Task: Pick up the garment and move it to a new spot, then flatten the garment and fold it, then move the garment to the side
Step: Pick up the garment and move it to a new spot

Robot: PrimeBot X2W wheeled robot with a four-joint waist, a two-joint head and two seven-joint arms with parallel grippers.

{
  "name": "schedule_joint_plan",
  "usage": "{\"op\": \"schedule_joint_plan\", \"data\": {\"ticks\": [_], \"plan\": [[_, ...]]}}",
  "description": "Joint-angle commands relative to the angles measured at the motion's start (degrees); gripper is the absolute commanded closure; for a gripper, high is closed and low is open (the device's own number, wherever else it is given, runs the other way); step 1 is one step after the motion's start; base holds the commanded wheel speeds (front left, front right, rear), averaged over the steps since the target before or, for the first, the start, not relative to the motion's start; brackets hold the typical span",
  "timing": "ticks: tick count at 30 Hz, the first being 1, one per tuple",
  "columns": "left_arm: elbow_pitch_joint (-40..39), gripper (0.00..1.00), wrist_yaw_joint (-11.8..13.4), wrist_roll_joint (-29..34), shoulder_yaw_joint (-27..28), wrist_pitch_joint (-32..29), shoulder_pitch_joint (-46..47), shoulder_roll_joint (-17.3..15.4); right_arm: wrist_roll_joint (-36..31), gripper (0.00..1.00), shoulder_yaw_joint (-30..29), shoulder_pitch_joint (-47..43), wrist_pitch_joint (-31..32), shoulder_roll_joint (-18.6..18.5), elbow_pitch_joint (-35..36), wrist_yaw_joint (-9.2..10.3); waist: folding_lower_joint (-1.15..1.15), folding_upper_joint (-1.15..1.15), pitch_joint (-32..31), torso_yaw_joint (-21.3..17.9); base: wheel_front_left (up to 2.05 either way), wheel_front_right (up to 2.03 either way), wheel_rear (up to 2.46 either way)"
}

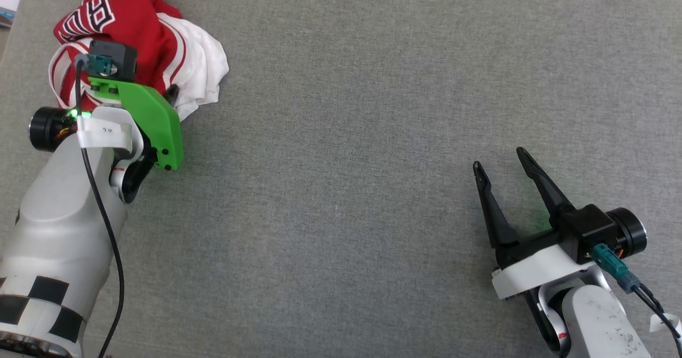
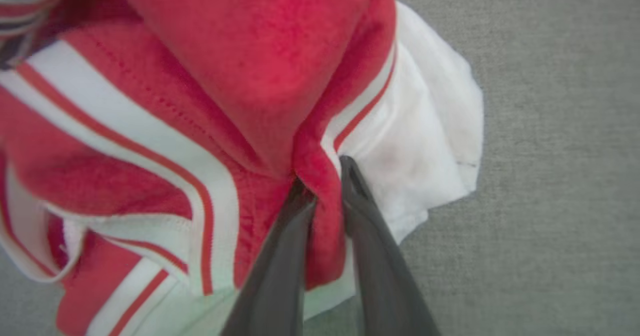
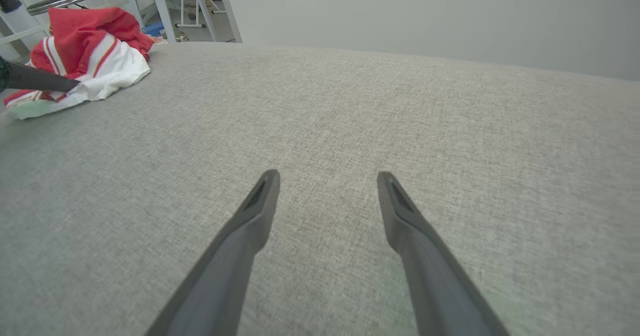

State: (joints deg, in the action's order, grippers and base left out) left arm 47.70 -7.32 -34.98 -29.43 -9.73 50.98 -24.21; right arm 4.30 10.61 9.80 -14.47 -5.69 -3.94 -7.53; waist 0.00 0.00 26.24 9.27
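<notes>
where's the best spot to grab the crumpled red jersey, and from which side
Grip the raised red fold beside the white sleeve, at the garment's near edge, coming in low from the robot's side. It stands up as a thin ridge; the left gripper is shut on it.

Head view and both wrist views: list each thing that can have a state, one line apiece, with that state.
garment: crumpled in a heap at the far left of the grey surface, neither flattened nor folded.
left hand: closed, pinching a red fold of the garment next to a white sleeve.
right hand: open, holding nothing, apart from the garment.
</notes>
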Motion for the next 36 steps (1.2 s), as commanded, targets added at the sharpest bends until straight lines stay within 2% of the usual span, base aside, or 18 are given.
{"op": "schedule_joint_plan", "data": {"ticks": [1,9,14,19,29,36], "plan": [[0.52,1.0,-0.16,-0.58,-0.62,1.24,0.63,-0.66,-0.26,0.0,-0.1,0.52,-0.52,0.09,-0.26,0.04,0.0,0.0,-1.12,0.18,0.0,0.0,0.0],[1.59,1.0,-0.16,-2.07,-2.65,8.97,-0.27,-2.01,-0.04,0.0,-0.43,-0.86,-0.52,0.54,-1.46,0.04,0.0,0.0,-6.81,0.65,0.0,0.0,0.0],[-0.93,1.0,-0.16,-3.28,-2.24,14.14,-0.65,-2.36,0.37,0.0,-1.8,-2.89,-0.52,1.12,-2.05,0.04,0.0,0.0,-11.6,0.91,0.0,0.0,0.0],[-5.92,1.0,0.28,-3.07,-2.68,16.34,-2.14,-1.78,0.75,0.0,-3.78,-5.12,-0.52,1.71,-2.0,0.04,0.0,0.0,-15.78,0.86,0.0,0.0,0.0],[-21.94,1.0,2.33,-2.81,-7.71,12.12,-6.94,3.64,0.64,0.0,-8.91,-7.19,-0.52,2.32,-0.76,0.04,0.0,0.0,-20.58,-2.29,0.0,0.0,0.0],[-27.98,1.0,3.52,-2.25,-14.65,8.13,-9.66,12.23,0.3,0.0,-13.26,-7.0,-0.52,2.42,0.53,0.04,0.0,0.0,-20.7,-7.38,0.0,0.0,0.0]]}}
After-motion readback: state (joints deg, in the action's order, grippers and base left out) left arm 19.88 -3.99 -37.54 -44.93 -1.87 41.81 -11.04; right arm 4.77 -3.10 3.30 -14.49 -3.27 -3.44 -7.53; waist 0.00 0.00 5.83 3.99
